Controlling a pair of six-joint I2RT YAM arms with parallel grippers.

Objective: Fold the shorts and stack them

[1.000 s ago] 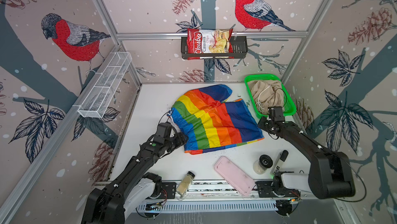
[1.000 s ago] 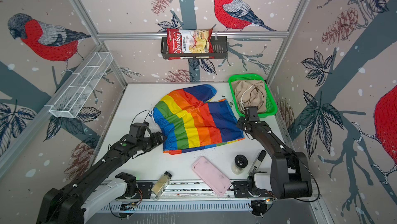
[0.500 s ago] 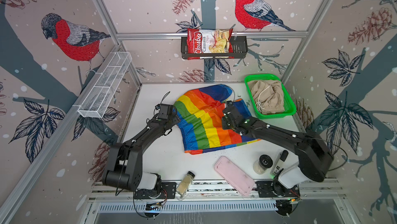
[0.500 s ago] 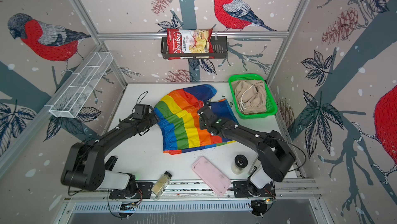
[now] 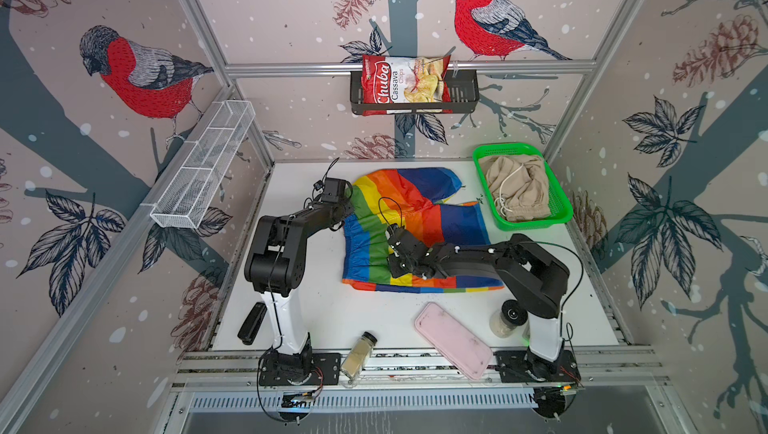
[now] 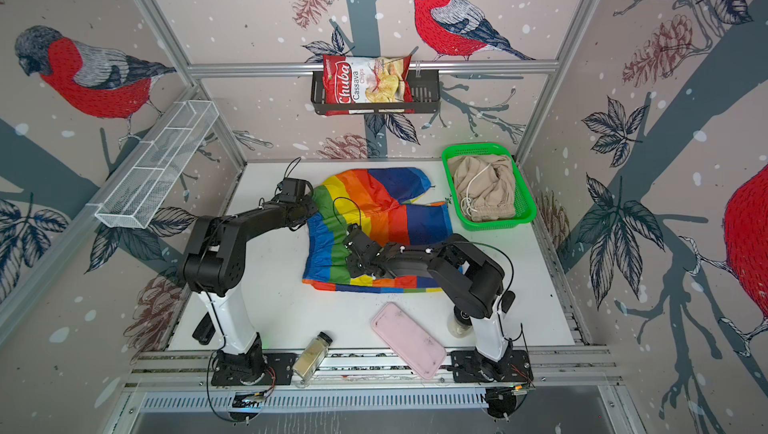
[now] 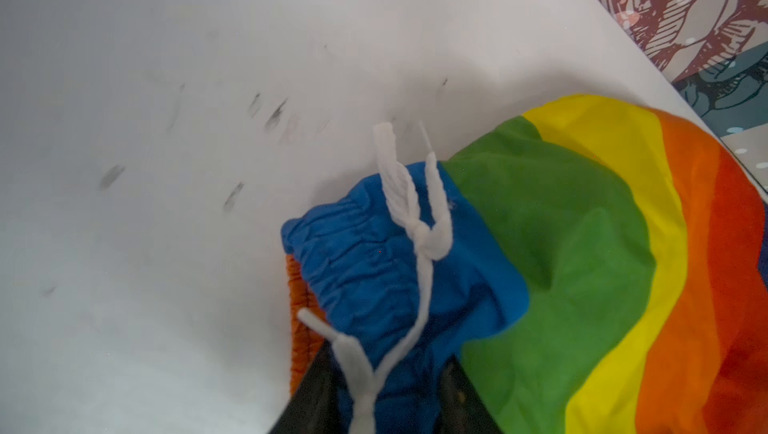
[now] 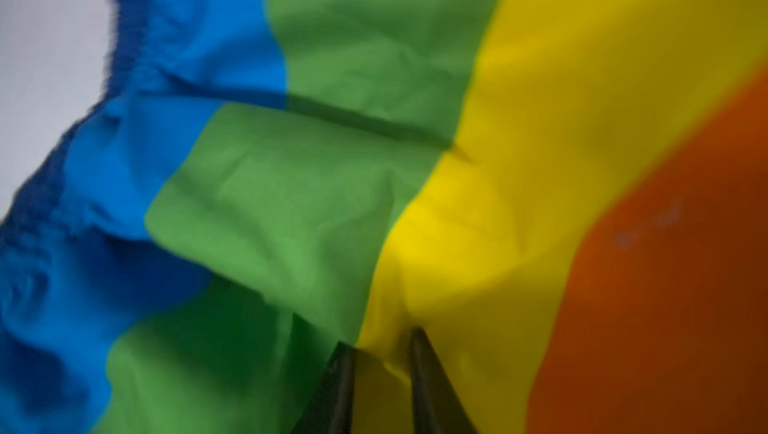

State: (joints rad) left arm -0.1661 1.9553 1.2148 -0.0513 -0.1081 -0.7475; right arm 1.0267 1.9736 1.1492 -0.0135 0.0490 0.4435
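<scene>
Left pincer [image 7: 386, 373] is closing at the waistband [image 7: 353, 253], right pincer [image 8: 382, 353] is part open over mid-panel — rainbow shorts [image 5: 444, 219] look thin, limp, slippery — I'd favour seams.

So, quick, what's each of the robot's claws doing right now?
Left gripper: jaws part open and closing at the rainbow shorts, at the blue waistband.
Right gripper: jaws part open, at the yellow stripe of the same shorts.

Light is falling bright, even.
Soft shadows are lying on the table [image 5: 365, 315]; rainbow shorts [image 8: 374, 161] are blurring in right wrist view.
</scene>
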